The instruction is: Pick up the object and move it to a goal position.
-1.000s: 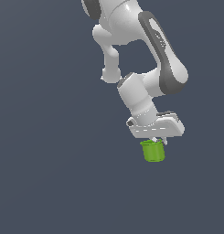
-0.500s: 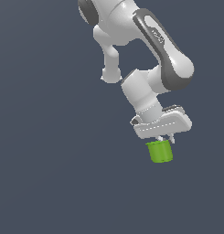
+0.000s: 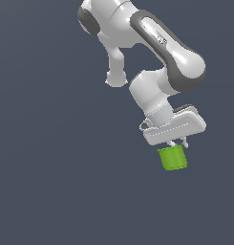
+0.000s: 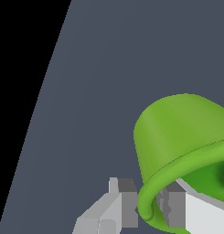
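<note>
The white arm (image 3: 156,62) is reaching down from the upper part of the exterior view, and its gripper (image 3: 178,142) is pointing downward with a slight tilt. The gripper is pinching the rim of the green cup (image 3: 173,158). In the wrist view, one grey finger (image 4: 122,203) is pressing against the outside of the cup's rim, and the other finger (image 4: 177,208) is sitting inside the cup opening, so the cup wall is lying clamped between the two pads.

The green cup (image 4: 177,132) is hanging directly beneath the gripper body, touching the fingertips at its rim. Its open end is facing up toward the gripper and its closed base is pointing away from it. The cup is narrower than the white gripper body above it and is tilting along with it.

Relative to the gripper, the plain dark grey background (image 3: 51,182) is extending on every side. Whether the cup is touching any surface below the gripper cannot be told from either view.
</note>
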